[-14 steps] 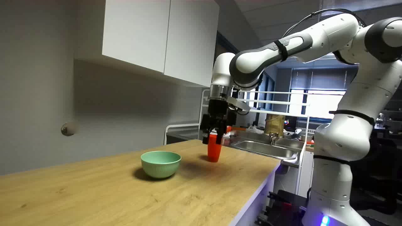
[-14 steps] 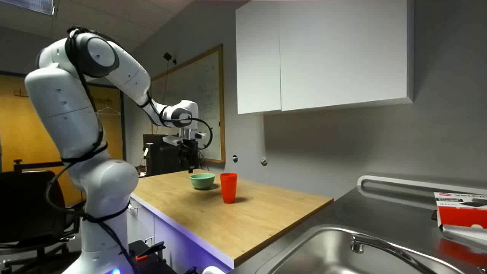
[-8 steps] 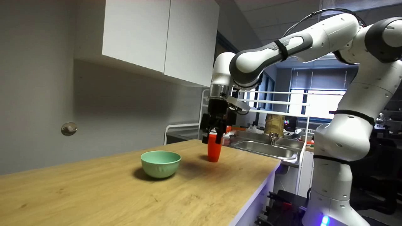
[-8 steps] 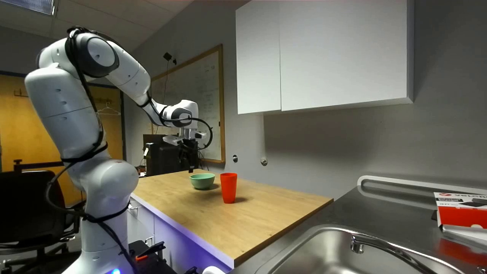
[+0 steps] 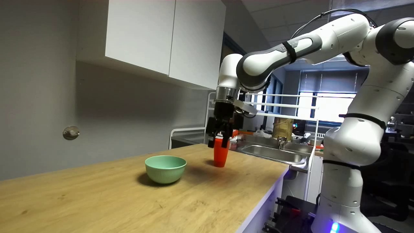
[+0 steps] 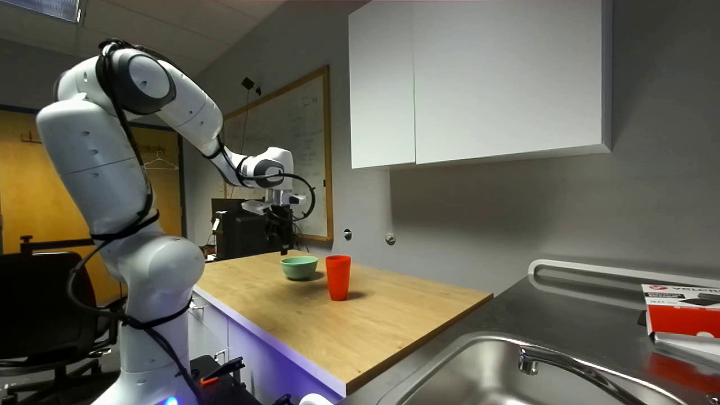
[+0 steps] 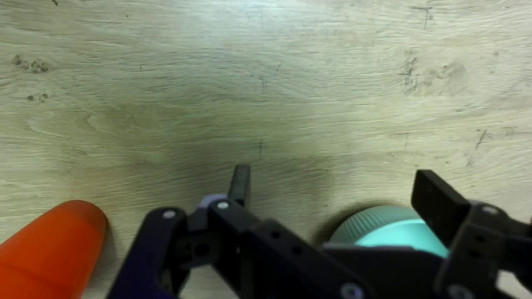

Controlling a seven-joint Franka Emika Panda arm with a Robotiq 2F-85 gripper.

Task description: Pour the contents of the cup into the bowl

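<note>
The red-orange cup stands upright on the wooden table in both exterior views. In the wrist view the cup is at the lower left, outside the jaws. The mint-green bowl stands apart from the cup, also in an exterior view. In the wrist view the bowl is at the lower right, partly hidden behind the gripper. My gripper is open and empty. It hangs above the table, fingers down, touching neither cup nor bowl; it also shows in an exterior view. The cup's contents are hidden.
The wooden table carries the cup and bowl. White wall cabinets hang above it at the back. A steel sink with a faucet lies beyond one table end. A red and white box lies on the dark counter.
</note>
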